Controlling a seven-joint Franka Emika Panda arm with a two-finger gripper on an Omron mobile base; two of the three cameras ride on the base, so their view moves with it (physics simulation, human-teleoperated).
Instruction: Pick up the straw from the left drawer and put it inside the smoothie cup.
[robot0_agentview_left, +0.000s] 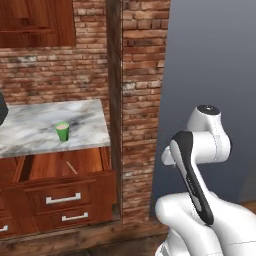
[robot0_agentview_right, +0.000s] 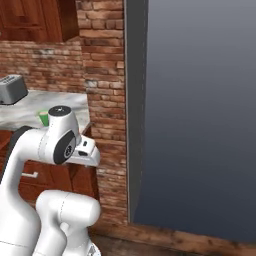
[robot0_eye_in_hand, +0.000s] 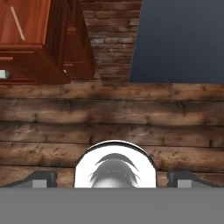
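We see the thin, pale tan straw (robot0_agentview_left: 72, 168) lying flat on the plain floor of the wide reddish-brown wooden right drawer (robot0_agentview_left: 55, 166), which is pulled out under the grey-white marble counter (robot0_agentview_left: 35, 130). The small bright green smoothie cup (robot0_agentview_left: 62, 131) stands up on that counter, just behind the drawer. Our two-finger gripper (robot0_eye_in_hand: 112, 179) points down at the dark wood plank floor (robot0_eye_in_hand: 113, 118) with its tips wide apart and nothing between them, and in the hand view the straw (robot0_eye_in_hand: 18, 22) is far off in the top left corner.
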